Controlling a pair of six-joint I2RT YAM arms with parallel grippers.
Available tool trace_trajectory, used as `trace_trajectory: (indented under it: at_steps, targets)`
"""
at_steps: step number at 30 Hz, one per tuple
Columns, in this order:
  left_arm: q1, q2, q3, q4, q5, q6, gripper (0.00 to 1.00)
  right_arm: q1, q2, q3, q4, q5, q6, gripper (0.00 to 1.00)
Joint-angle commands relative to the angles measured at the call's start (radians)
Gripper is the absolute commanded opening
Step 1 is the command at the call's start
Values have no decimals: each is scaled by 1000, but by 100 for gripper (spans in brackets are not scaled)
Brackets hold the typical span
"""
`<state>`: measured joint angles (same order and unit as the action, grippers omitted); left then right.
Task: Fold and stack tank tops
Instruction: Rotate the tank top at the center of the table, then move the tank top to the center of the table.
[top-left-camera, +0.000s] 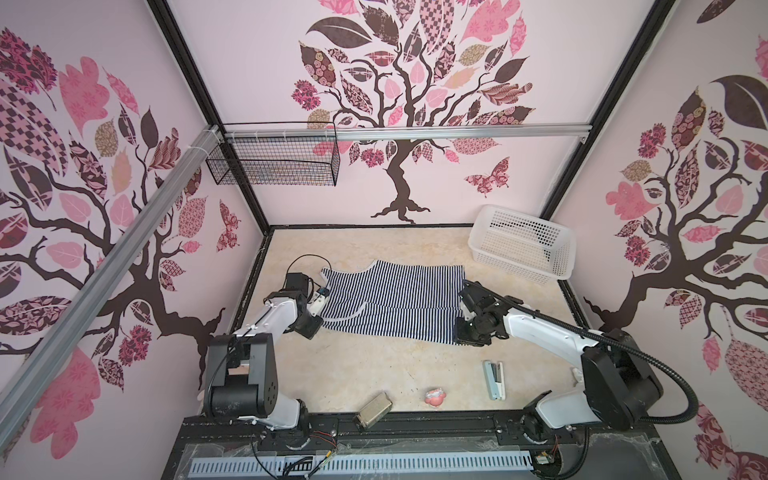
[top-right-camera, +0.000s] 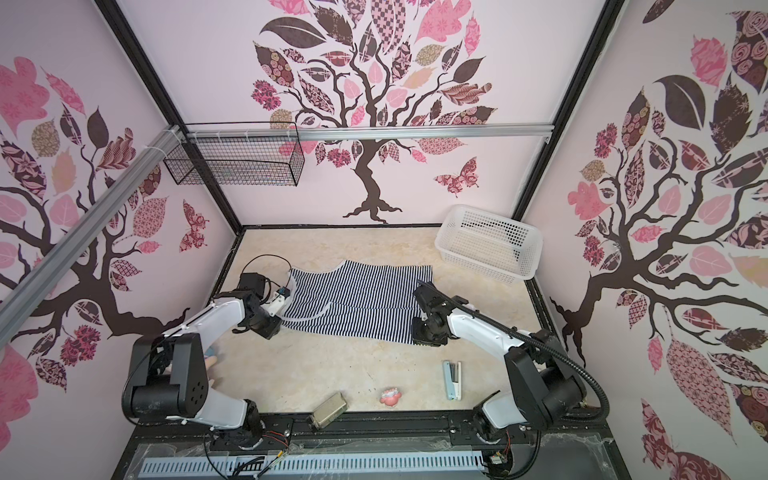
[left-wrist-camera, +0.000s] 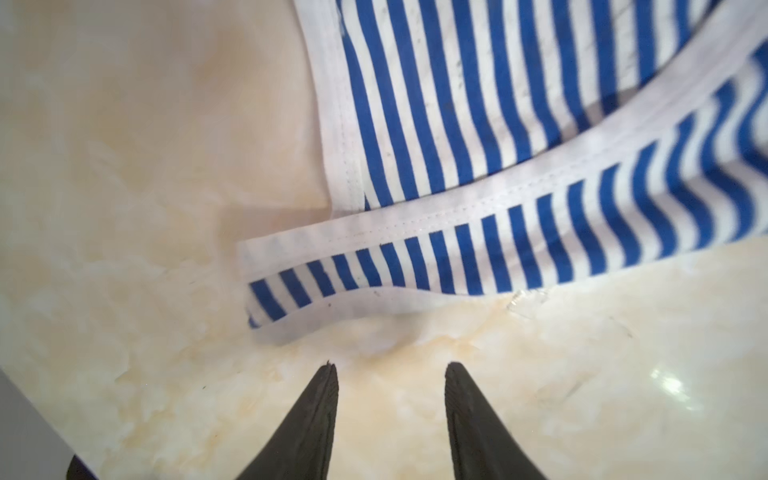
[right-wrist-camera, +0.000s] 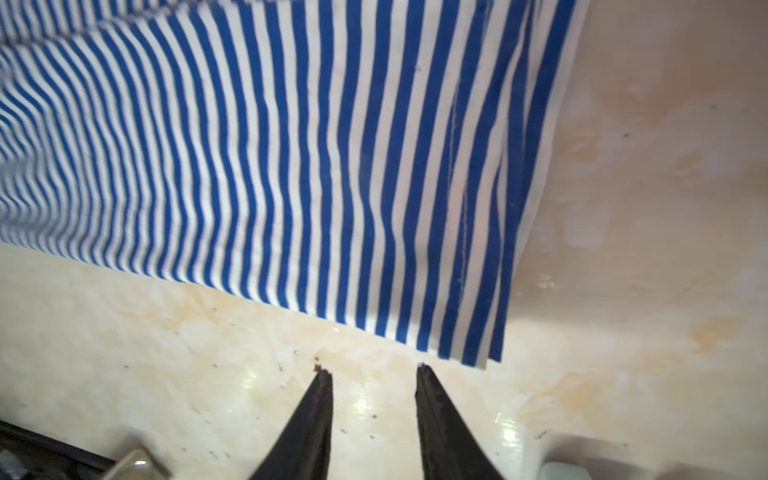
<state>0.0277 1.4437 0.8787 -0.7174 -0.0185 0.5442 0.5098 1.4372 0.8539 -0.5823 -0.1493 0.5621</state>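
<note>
Tank top (top-left-camera: 395, 299), navy-and-white striped, lies flat on the table (top-left-camera: 374, 374), near the white basket (top-left-camera: 523, 212). We see the right gripper (right-wrist-camera: 372, 367) at the hem corner nearer the basket and the left gripper (left-wrist-camera: 391, 365) at the strap end farther from it. Both stand spread, gripping nothing, with tips just short of the cloth.
</note>
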Motion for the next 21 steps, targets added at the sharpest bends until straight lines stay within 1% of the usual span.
trace_trajectory:
  at_steps: [1, 3, 6, 8, 15, 18, 21]
  targets:
    - [0, -41, 75, -51, 83, -36, 48, -1, 15, 42, -28, 11, 11, 41]
    - [-14, -27, 96, -67, 126, -41, 48, -1, 46, 47, -3, 2, 14, 41]
    - [-50, 32, 105, -67, 129, -43, 48, -1, 96, 53, 34, 8, 25, 41]
    - [-55, 80, 108, -52, 134, -41, 48, -1, 129, 59, 50, 7, 29, 41]
    - [-54, 221, 66, 69, 50, -17, 47, 0, 190, 47, 97, 17, 45, 41]
    - [-54, 223, 26, 91, 24, 0, 46, 1, 173, -9, 122, 10, 56, 41]
    - [-54, 191, -27, 97, -1, 26, 46, 1, 156, -66, 129, 19, 61, 41]
